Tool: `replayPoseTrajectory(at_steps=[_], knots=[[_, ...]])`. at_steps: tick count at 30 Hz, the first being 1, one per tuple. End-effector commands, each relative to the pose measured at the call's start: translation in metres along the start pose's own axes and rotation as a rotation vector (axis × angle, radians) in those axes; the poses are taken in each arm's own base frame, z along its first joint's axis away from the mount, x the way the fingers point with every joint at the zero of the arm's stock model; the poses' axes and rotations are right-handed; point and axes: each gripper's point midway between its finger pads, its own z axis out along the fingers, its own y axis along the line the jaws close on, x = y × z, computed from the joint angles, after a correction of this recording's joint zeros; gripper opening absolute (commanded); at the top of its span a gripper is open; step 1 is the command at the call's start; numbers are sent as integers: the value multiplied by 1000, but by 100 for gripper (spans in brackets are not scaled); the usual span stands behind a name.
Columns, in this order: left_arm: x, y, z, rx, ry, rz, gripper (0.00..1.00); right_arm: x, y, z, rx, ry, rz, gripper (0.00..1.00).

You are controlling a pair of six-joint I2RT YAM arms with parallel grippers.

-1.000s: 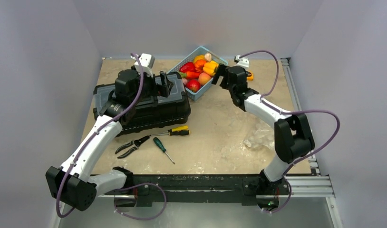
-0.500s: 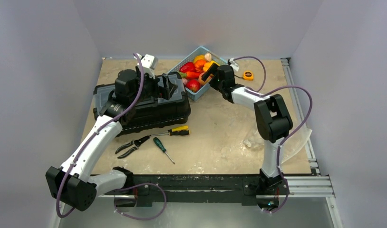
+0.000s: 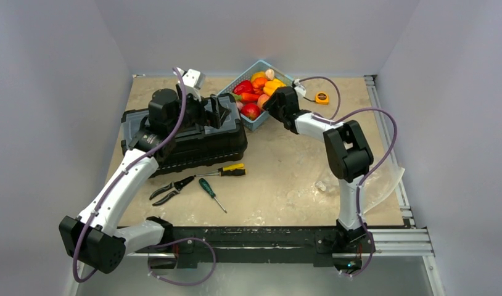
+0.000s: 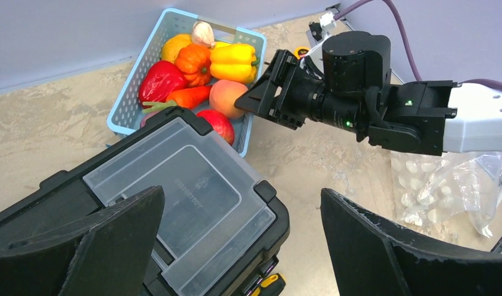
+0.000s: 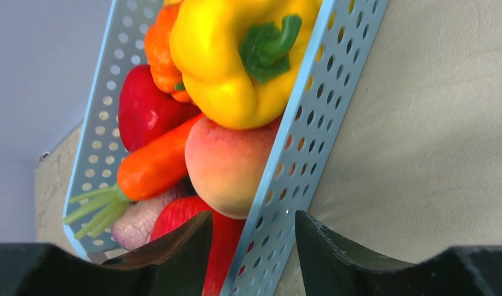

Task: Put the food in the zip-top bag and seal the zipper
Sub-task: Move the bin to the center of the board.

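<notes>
All the food sits in the blue basket, with packing and sealing both left to do. The dotted bag lies well apart on the counter. The right hand, parted and gripping nothing, straddles the basket's wall beside the peach. The left hand hangs released over a black toolbox.

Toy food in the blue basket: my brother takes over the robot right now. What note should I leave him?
Left claw: open, hovering over the black toolbox, holding nothing.
Right claw: at the basket, one finger on each side of its wall; can't tell if it grips.
Toy food: every piece in view sits in the basket.
Bag: by the right edge of the table, nothing visible inside.
Done: nothing bagged.
Left: put the food in the bag, then seal it.
</notes>
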Motion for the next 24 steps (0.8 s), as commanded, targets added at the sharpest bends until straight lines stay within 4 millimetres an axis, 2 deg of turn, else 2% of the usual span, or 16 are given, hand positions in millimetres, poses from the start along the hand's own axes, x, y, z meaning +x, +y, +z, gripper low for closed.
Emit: replayPoseTrajectory(at_steps=[1,7,10,15,24], knots=[[-26,-8,-1,32,-64,30,97,-7,12,-11,32,-55,-17,51],[-23,-7,4,35,-40,25,97,-2,-5,-17,112,-51,8,33],[-22,-7,5,35,-34,26,97,-7,-11,-24,144,-67,4,27],[-22,-5,4,24,-31,37,97,-17,-32,-44,206,-77,-16,14],[-21,-4,4,21,-24,47,97,-20,-85,-86,264,-30,-138,0]])
